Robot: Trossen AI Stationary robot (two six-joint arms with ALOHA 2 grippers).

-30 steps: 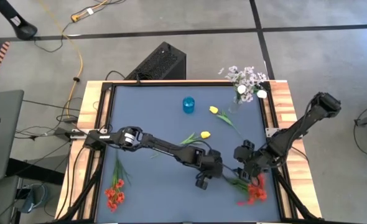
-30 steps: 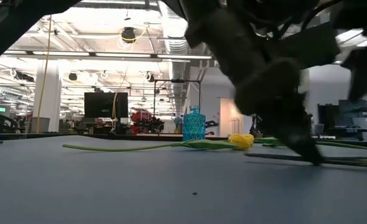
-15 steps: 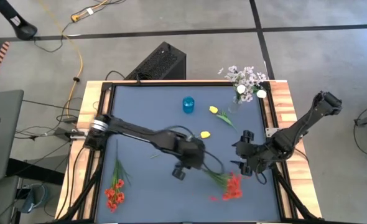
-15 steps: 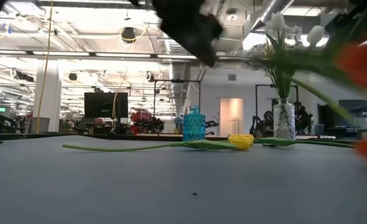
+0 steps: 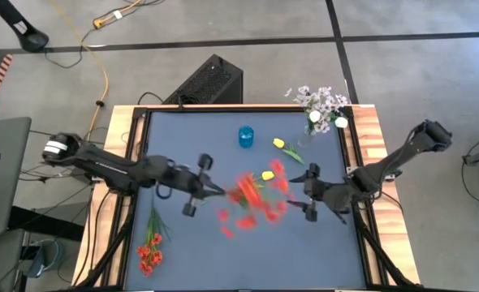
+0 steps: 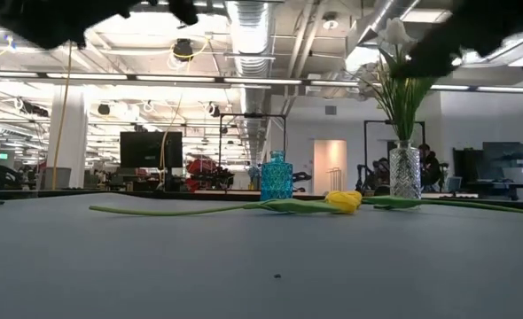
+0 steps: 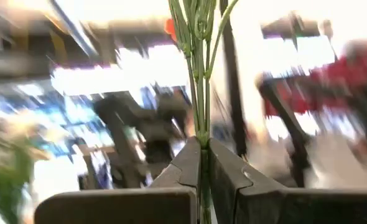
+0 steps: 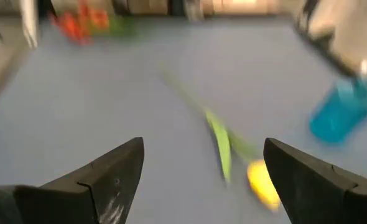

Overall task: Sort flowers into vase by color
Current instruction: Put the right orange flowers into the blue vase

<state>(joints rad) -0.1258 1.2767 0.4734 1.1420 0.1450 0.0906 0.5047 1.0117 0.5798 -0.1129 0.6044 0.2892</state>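
My left gripper [image 5: 217, 193] is shut on a bunch of red flowers [image 5: 252, 199], blurred, in the air over the table's middle. My right gripper [image 5: 306, 195] stands open just right of the bunch, with nothing between its fingers. One yellow tulip [image 5: 265, 175] lies flat on the table, and a second one [image 5: 278, 143] lies farther back. A second red bunch [image 5: 148, 251] lies at the near left. A blue vase [image 5: 246, 136] stands at the far middle. A clear vase [image 6: 404, 173] at the far right holds white tulips and lilac sprays [image 5: 322, 101]. My left gripper pinches the bunch's green stems [image 7: 202, 134] between its two fingers. Beyond the fingertips the stems run on toward the red blossoms [image 5: 256, 203], which point toward the table's right. The bunch is lifted clear of the table.
A black box [image 5: 211, 81] sits on the floor beyond the far edge. The table's wooden rim [image 5: 118, 146] runs around the blue mat. The mat's near middle [image 5: 248, 259] holds nothing.
My left gripper has swung from the near right of the table toward its left and far side. It has risen and tipped up from pointing down, staying shut. The red bunch has come with it, lifted off the mat. My right gripper has turned a little and stays open.
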